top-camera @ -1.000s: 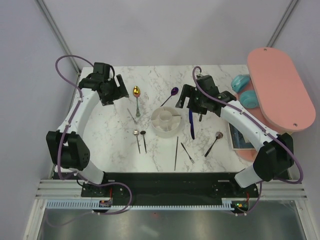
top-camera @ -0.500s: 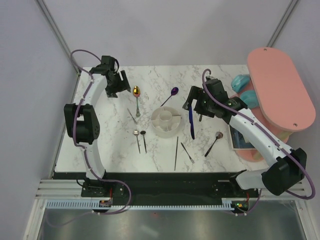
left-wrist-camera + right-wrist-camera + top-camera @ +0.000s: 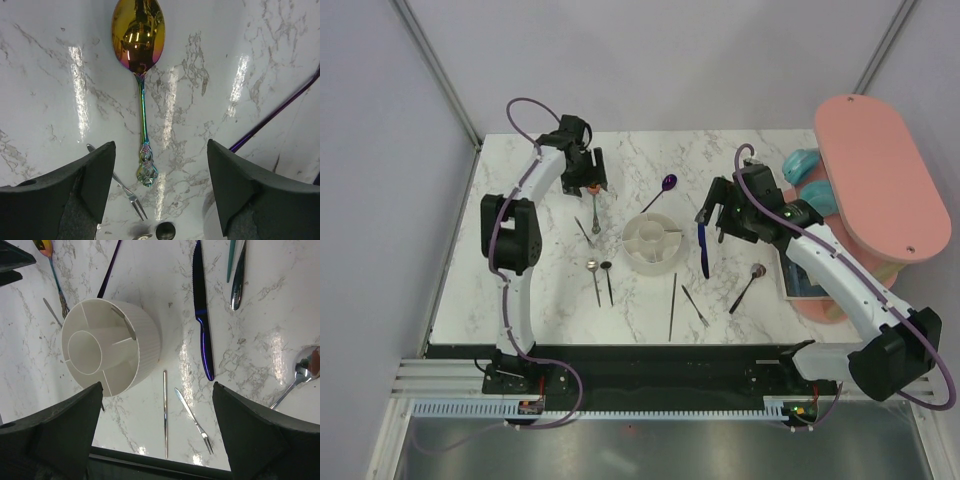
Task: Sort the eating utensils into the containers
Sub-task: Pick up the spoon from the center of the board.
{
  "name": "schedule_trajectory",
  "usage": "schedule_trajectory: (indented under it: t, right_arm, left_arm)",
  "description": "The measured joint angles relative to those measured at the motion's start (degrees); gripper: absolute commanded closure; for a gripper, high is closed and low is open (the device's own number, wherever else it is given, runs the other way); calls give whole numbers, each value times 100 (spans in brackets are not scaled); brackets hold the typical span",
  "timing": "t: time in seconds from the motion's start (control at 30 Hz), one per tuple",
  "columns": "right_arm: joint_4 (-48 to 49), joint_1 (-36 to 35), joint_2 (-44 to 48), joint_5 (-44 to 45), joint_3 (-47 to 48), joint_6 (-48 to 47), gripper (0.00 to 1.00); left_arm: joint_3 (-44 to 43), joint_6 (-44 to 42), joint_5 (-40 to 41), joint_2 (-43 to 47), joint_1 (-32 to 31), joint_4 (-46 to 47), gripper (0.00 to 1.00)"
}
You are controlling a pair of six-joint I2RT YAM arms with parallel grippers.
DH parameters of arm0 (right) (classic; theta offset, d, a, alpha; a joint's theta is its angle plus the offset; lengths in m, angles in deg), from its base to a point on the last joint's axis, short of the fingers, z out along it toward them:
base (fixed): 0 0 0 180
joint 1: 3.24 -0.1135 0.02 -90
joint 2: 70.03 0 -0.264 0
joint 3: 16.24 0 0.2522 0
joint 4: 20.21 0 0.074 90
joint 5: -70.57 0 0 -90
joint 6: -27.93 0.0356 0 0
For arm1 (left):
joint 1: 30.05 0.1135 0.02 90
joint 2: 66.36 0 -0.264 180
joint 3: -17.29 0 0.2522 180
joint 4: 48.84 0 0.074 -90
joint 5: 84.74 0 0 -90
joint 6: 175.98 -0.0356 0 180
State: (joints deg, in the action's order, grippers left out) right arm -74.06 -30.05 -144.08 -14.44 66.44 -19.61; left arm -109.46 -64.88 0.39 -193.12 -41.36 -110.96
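left end effector (image 3: 160, 147): spread wide open with nothing in it, hanging right over the gold spoon (image 3: 141, 100) toward the far left of the tabletop (image 3: 535, 290). In the wrist view the tail of the spoon's handle sits between the two fingers, and nothing's touching as far as I can see.
right end effector (image 3: 157, 386): also wide open and empty, up over the blue-handled knife, just right of the holder (image 3: 650, 262).
holder: white round one with a middle cup and ring sections, standing upright about mid-tabletop.
knife (image 3: 703, 245): blue handle, lying flat just right of the holder but not touching it, handle toward the near edge.
purple spoon (image 3: 657, 195): just behind the holder, bowl pointing away, handle end close to the rim.
front of holder: a thin stick (image 3: 673, 305) and a small fork (image 3: 696, 305) lie side by side.
near left of holder: silver spoon (image 3: 594, 282) and black spoon (image 3: 608, 283) lie next to each other, with a little fork (image 3: 584, 231) between them and the gold spoon.
right side: a shiny spoon (image 3: 745, 290) lies on a diagonal, well apart from the holder.
by the knife blade: two more slim pieces, one teal and one silver piece (image 3: 239, 275). Can't tell what they are.
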Motion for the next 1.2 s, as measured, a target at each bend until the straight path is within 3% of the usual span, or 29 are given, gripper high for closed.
schedule_trajectory:
  t: [0.43, 0.83, 1.07, 1.2]
  right_arm:
    - [-197, 66, 428, 92, -221, 107, 2]
    - [-433, 107, 284, 83, -221, 79, 2]
    - [-468, 170, 280, 52, -221, 79, 2]
    - [-476, 199, 271, -4, -221, 79, 2]
  left_arm:
    - [-72, 157, 1239, -503, -262, -129, 27]
    - [-664, 223, 1329, -1064, -243, -129, 33]
    - [-675, 223, 1379, -1145, -245, -166, 46]
    - [-675, 221, 1379, -1145, -258, -186, 63]
